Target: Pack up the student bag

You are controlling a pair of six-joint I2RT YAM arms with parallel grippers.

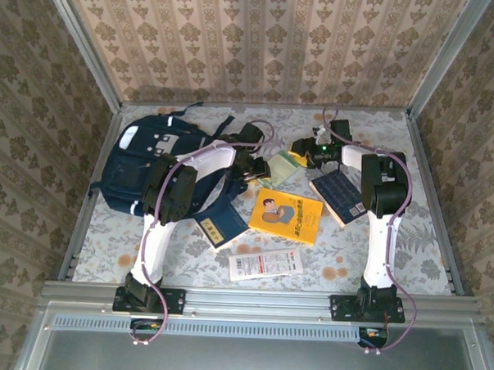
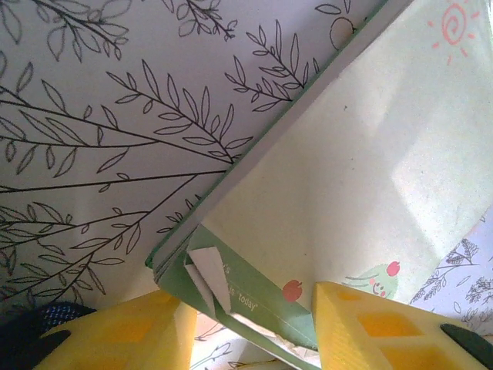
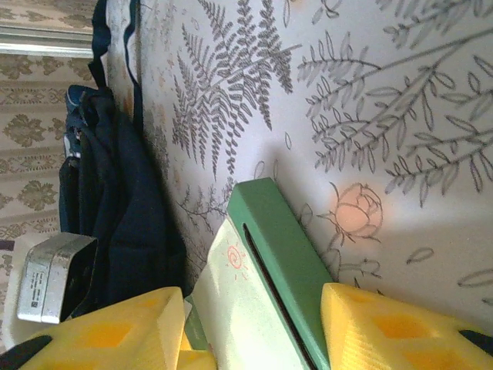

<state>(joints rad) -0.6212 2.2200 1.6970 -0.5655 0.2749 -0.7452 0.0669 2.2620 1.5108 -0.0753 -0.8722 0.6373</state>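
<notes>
Navy fabric student bag slumps near a flat pale-green booklet.

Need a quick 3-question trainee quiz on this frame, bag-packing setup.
1. True or false: the yellow book is already inside the student bag.
2. Which item sits between the fingers of both the left gripper and the right gripper? A white packet; B pale green book; C dark gridded book.
3. On which side of the table does the student bag lie?
Key: 1 false, it lies on the table; 2 B; 3 left.
</notes>
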